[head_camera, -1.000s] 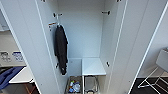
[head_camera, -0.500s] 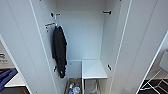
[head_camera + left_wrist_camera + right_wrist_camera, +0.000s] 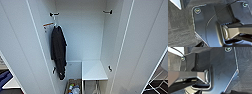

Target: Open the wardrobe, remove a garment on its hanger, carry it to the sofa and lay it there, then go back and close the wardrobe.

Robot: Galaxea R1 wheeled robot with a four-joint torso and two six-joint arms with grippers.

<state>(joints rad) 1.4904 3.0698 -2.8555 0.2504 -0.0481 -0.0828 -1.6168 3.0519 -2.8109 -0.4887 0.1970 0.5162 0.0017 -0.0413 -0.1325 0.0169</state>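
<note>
Both doors of the wardrobe (image 3: pixel 82 45) stand open before us; a black T-shirt (image 3: pixel 59 51) hangs at its left wall, no white one inside. We judge the closing step is in hand, needing reach toward the doors. Whether our grippers are spread, we cannot tell. No writing reads.

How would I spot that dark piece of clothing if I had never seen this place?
Look into the open white wardrobe, at its left inner wall. The black garment hangs there from the upper black hook, reaching down toward the basket on the floor. It is the one dark, soft thing among flat white panels; the small white shelf sits to its right.
</note>
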